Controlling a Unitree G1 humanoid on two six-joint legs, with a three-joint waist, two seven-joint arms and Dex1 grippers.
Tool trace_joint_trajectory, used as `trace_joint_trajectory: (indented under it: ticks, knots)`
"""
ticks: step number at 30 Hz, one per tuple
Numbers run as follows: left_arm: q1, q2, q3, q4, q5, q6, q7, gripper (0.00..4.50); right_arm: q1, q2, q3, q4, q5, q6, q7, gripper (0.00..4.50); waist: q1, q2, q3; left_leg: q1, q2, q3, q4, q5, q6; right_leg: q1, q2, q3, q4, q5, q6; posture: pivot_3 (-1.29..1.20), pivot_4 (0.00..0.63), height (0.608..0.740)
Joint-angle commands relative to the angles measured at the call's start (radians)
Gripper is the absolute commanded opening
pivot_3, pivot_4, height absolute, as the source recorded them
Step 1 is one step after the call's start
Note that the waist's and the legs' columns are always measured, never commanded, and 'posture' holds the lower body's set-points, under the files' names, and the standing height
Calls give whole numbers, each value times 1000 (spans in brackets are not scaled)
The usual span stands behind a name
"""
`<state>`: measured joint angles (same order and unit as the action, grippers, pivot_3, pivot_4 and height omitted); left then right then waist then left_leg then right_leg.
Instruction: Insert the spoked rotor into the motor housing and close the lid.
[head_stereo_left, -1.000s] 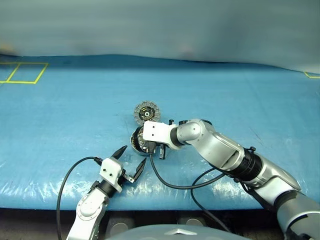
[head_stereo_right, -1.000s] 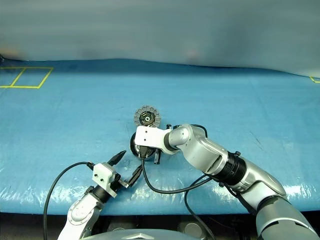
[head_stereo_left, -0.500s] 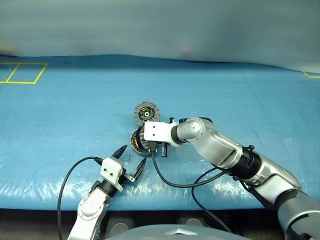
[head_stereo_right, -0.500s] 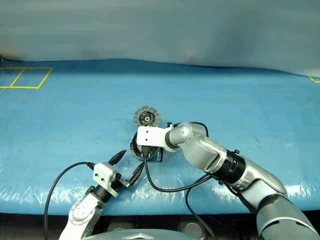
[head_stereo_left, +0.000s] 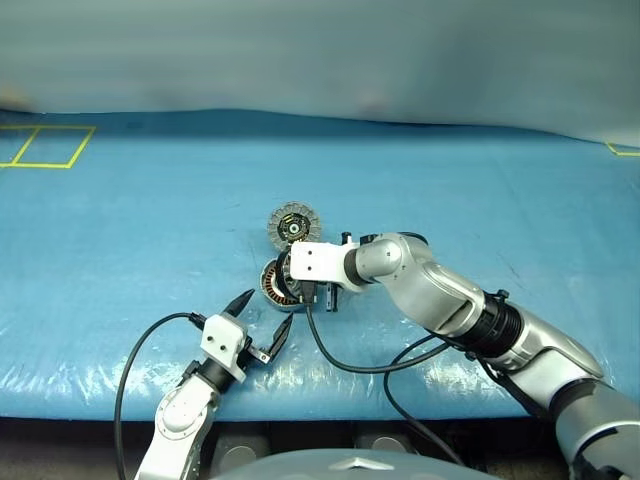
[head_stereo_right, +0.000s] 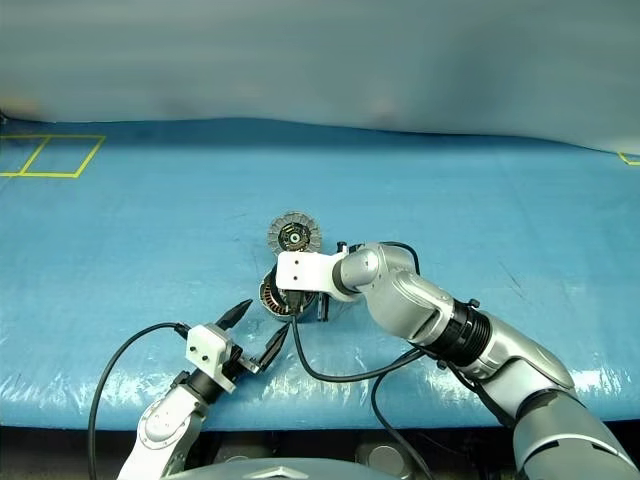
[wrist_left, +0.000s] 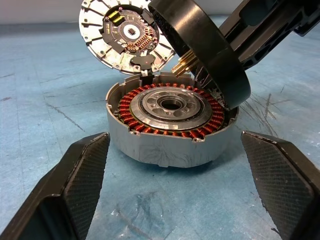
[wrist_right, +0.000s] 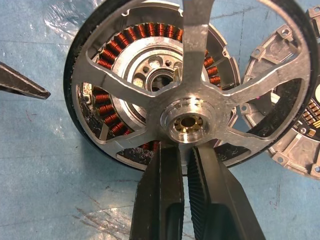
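The motor housing (wrist_left: 170, 135), a grey puck ringed with copper coils, rests on the blue sheet. Its lid (wrist_left: 125, 35) stands open behind it, segmented inner face showing. My right gripper (wrist_right: 186, 150) is shut on a silver spoke of the spoked rotor (wrist_right: 195, 50), just below the hub. The rotor (wrist_left: 200, 45) hangs tilted, its dark rim leaning over the housing's right edge. In the eye views the right gripper (head_stereo_left: 318, 298) sits beside the housing (head_stereo_left: 275, 285), with the lid (head_stereo_left: 293, 225) beyond. My left gripper (head_stereo_left: 267, 312) is open, just in front of the housing and apart from it.
A blue plastic sheet (head_stereo_left: 150, 220) covers the table. Yellow tape squares (head_stereo_left: 45, 145) mark the far left, and a tape corner (head_stereo_left: 625, 150) the far right. Black cables (head_stereo_left: 350, 370) loop by the table's front edge. Scratches mark the sheet around the housing.
My right hand has turned a little and eased to the right with the rotor, uncovering more of the housing's coils. The left gripper has stayed put.
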<state>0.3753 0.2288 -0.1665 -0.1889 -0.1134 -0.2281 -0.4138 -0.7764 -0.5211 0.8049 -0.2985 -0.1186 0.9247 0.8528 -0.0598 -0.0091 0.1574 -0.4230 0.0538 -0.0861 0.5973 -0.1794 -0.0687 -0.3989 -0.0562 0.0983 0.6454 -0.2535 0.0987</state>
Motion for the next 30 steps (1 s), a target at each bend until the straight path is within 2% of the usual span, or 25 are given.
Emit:
trace_joint_trajectory:
  ticks: [1,5,8,11,25,30]
  knots:
    - [1,-1,-1,-10,8,-17,3,4500,-3,5,-6,6,-21,-13,1,31,-1,0,0,0,0,0,0,0,0,0,0,0,0,0,0,0,150,740]
    - [4,-2,-3,-15,8,-15,3,4500,2,12,-11,17,-32,-25,0,31,-1,0,0,0,0,0,1,0,0,0,0,0,0,0,0,0,150,740]
    - [5,-2,-4,-18,7,-11,1,4500,4,19,-18,23,-36,-23,0,802,-1,0,0,0,0,0,1,0,0,0,0,0,1,0,0,0,150,740]
    - [7,-2,-6,-21,5,-9,0,4500,5,20,-26,11,-35,-18,8,1792,0,0,0,0,0,0,1,0,0,0,0,0,1,0,0,0,150,740]
    - [-4,-1,-15,-26,2,2,-7,4500,14,27,-72,-36,-27,5,7,1792,0,0,0,0,0,0,1,0,0,0,0,0,0,0,0,0,150,740]
    - [-1,1,-16,-28,1,5,-9,4500,54,130,-175,-72,11,46,-75,1792,-1,0,0,0,0,0,0,0,0,0,0,0,1,0,0,0,150,740]
